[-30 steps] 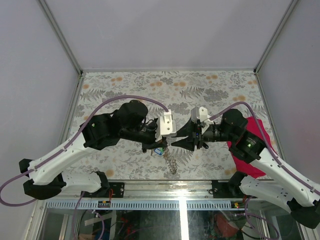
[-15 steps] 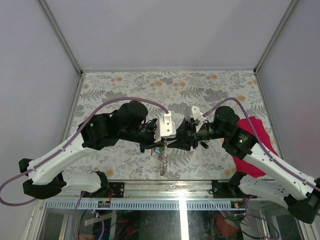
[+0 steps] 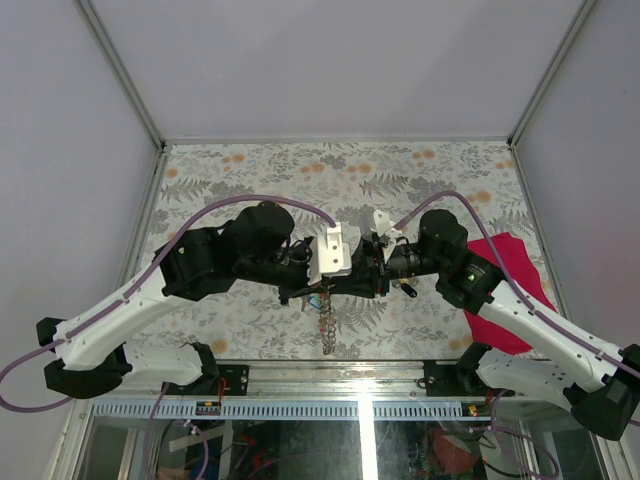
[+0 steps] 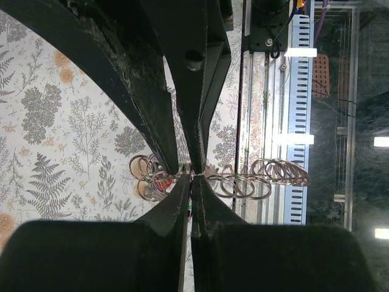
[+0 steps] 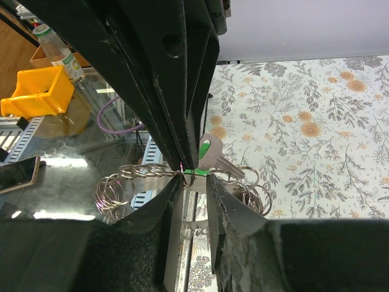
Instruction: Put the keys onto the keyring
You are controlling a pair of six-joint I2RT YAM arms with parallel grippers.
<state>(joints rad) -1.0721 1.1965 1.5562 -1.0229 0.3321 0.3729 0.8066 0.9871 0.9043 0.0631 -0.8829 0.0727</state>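
Left pincer [image 4: 191, 177] clamped together on keyring [image 4: 234, 185], right pincer [image 5: 193, 181] flanking green-headed key [image 5: 209, 153], whether gripping cannot tell, above floral surface [image 3: 420, 170].

From above we get soft, even light: the white walls [image 3: 330, 60] read flat and pale, and the arms throw only faint shadows on the table [image 3: 420, 170]. A bright strip glares off the glass [image 3: 300, 440] at the near edge. In both wrist views the jaws loom as black, underexposed shapes, soft from closeness. In the left wrist view white reflections burn out on the right, and the keyring [image 4: 243, 185] glints sharply. In the right wrist view the green-headed key [image 5: 206, 152] is crisp, the far table bright, the left side dim.
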